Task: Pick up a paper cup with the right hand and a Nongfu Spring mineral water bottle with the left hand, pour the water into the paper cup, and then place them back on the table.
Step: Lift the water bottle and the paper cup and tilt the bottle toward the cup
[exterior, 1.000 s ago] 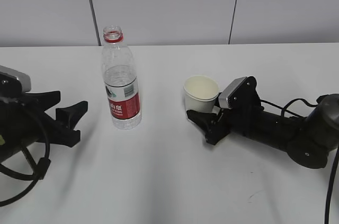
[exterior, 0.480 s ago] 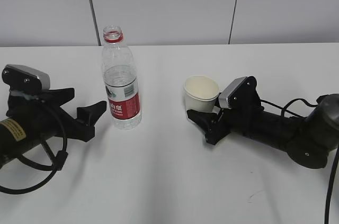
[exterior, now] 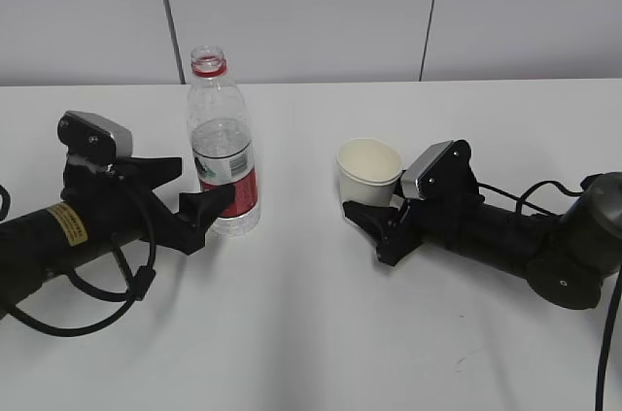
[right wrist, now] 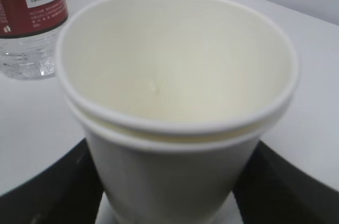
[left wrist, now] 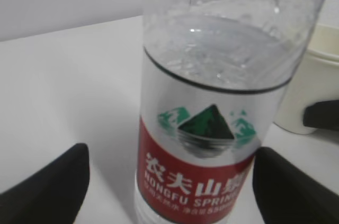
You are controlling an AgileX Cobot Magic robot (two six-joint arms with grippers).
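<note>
The left hand is moving with spread jaws towards the Nongfu Spring mineral water bottle; right of the bottle, the right hand is bracketing the paper cup, grip unclear.

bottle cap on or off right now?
Off. The bottle stands upright on the table with its mouth open above the red neck ring; no cap shows in any view.

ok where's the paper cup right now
In the exterior view the paper cup stands upright on the table, right of centre, between the right gripper's jaws, with the bottle off to its left.
</note>
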